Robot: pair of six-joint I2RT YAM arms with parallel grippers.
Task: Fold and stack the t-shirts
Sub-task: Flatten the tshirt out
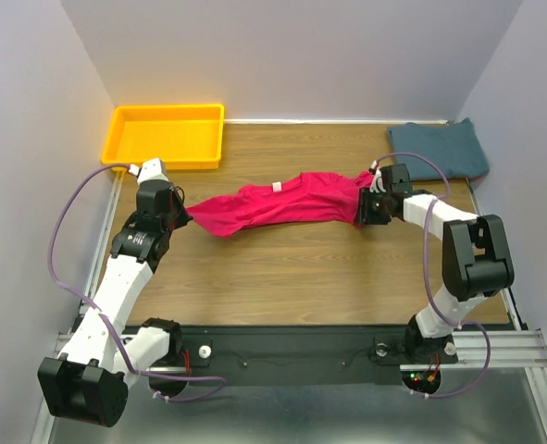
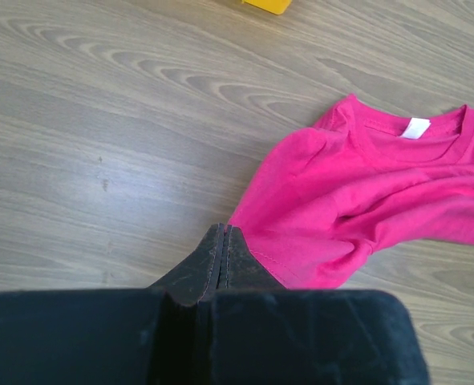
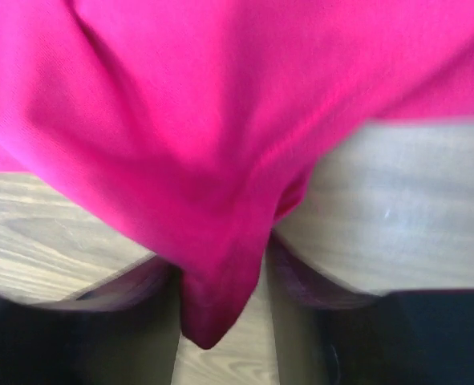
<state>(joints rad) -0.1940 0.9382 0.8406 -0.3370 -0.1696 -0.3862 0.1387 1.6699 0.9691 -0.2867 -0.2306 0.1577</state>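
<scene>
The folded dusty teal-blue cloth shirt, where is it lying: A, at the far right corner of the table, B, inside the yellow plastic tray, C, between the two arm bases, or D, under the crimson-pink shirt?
A: the folded dusty teal-blue cloth shirt lies on the wooden table at its far right corner, apart from the yellow plastic tray and the crimson-pink shirt.

The crimson-pink short-sleeved cloth t-shirt [image 1: 278, 205] lies stretched crosswise and bunched on the wooden table [image 1: 292, 268], collar tag up. The dusty teal-blue folded t-shirt [image 1: 440, 148] rests at the far right corner.
</scene>
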